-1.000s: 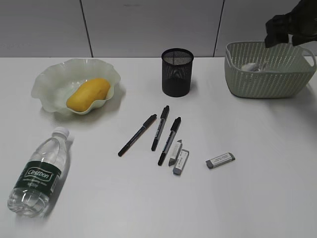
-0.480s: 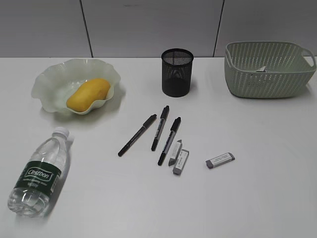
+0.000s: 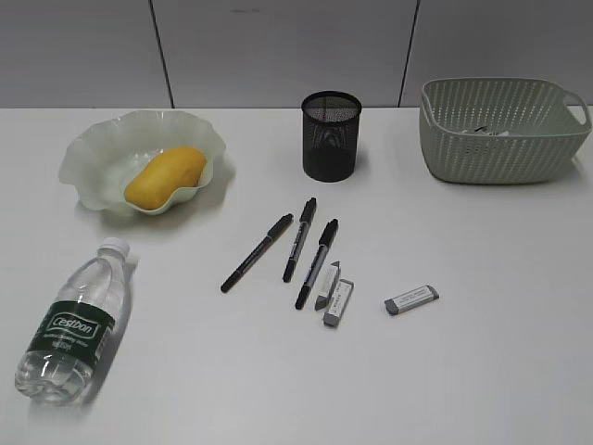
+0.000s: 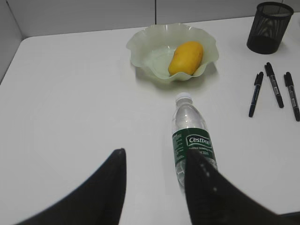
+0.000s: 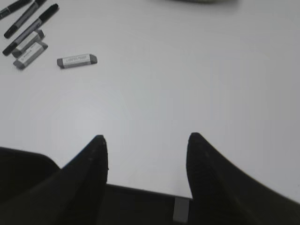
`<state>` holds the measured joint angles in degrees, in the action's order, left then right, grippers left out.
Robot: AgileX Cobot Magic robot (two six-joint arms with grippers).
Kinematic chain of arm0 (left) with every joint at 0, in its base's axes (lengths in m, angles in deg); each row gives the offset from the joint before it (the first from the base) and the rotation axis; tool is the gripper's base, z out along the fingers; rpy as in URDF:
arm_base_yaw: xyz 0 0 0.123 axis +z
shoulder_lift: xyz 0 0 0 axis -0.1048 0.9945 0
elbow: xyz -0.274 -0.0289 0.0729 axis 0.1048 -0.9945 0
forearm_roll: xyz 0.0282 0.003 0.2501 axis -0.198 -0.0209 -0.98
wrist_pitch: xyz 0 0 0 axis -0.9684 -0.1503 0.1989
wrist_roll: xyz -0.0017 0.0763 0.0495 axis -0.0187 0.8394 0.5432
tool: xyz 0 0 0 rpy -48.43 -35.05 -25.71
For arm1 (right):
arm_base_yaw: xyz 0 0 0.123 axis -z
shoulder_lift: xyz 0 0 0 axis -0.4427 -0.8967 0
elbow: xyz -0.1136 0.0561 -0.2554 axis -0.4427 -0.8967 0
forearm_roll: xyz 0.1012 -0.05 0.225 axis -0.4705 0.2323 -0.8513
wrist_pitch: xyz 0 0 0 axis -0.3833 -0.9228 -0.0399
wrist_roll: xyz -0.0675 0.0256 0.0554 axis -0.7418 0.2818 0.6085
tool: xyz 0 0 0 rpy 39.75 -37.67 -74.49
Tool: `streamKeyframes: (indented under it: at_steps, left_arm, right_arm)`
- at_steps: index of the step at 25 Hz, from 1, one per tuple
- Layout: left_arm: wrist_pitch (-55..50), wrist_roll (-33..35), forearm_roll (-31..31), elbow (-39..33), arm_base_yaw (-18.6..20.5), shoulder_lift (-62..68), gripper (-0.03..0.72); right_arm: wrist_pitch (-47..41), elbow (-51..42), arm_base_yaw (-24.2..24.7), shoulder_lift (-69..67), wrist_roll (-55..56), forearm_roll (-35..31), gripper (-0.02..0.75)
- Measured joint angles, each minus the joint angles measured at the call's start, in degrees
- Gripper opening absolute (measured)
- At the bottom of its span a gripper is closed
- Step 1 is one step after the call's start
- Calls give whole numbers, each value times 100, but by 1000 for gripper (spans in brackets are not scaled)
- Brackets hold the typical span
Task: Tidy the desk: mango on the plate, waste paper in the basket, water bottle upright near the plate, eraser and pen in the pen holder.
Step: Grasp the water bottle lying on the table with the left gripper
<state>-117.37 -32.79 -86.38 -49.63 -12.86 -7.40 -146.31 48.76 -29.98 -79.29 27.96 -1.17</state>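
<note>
The mango (image 3: 165,176) lies in the plate (image 3: 93,141) at the left; both also show in the left wrist view, mango (image 4: 186,57) and plate (image 4: 145,44). The water bottle (image 3: 74,320) lies on its side in front of the plate. The waste paper (image 3: 488,131) is a white scrap inside the basket (image 3: 500,153). Three pens (image 3: 299,238) and three erasers (image 3: 411,298) lie mid-desk, in front of the pen holder (image 3: 331,134). My left gripper (image 4: 154,157) is open and empty, its right finger just over the bottle's base (image 4: 192,140). My right gripper (image 5: 147,140) is open and empty.
The right gripper hovers over bare desk (image 5: 187,79) near its front edge, with the erasers (image 5: 77,60) and pen tips (image 5: 30,23) to its far left. Neither arm shows in the exterior view. A grey panelled wall (image 3: 278,46) stands behind the desk.
The right arm, above the basket a second ago, has left the exterior view. The paper has settled lower inside the basket. Nothing else moved.
</note>
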Motion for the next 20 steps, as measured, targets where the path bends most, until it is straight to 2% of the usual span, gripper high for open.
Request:
streamKeyframes:
  at_steps: [4, 7, 10, 12, 15, 20]
  left_arm:
    - [13, 189, 60, 0, 0, 379, 316]
    - [163, 431, 232, 85, 0, 1170, 365]
    - [543, 475, 474, 235, -6, 2425, 461]
    - [809, 475, 669, 385, -41, 3374, 496]
    - [970, 477, 716, 820, -47, 5254, 514]
    - [1204, 477, 805, 1723, -115, 7498, 521]
  right_arm:
    - [203, -135, 0, 724, -5, 42, 433]
    - [241, -142, 0, 820, -5, 52, 432]
    - [241, -142, 0, 820, 16, 66, 424]
    - [241, -142, 0, 820, 61, 102, 417]
    - [241, -147, 0, 820, 121, 157, 396]
    - [246, -147, 0, 820, 151, 175, 360]
